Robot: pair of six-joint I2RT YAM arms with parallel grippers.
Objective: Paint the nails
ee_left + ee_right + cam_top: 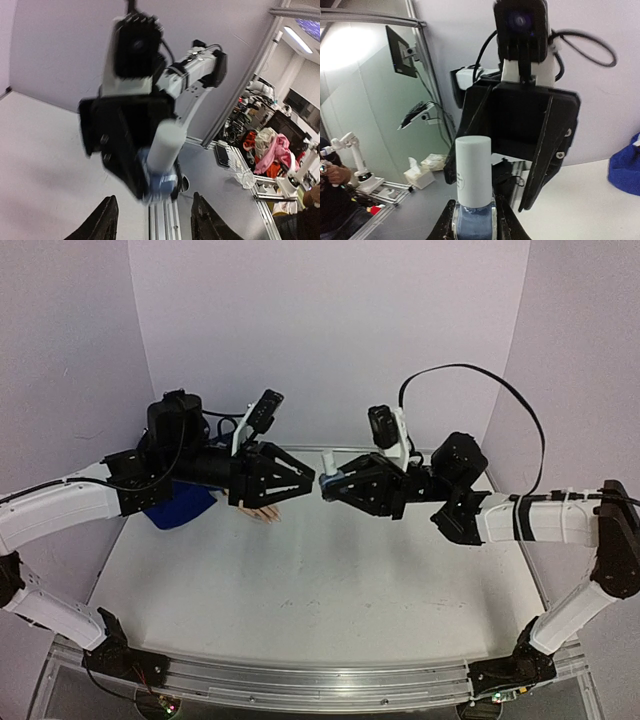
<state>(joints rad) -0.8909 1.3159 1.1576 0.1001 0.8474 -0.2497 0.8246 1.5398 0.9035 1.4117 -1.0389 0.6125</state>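
Mannequin hand (265, 512) lies on the table (330, 590) near ten o'clock from its centre, blue sleeve (180, 508) toward nine (nails too small to make out); above it the left gripper (308, 478) stands spread, pointing toward three; right gripper (328, 487) pinches the bottle (327, 462) by its blue base.

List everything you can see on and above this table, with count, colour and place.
bottle: one, blue base and white cap, held in the air over mid-table
mannequin hand: one, peach, below the left gripper
sleeve: one, blue, left side, beneath the left arm
table: one, white, under both arms
left gripper: one, black, open, facing the bottle's cap
right gripper: one, black, shut on the bottle's base
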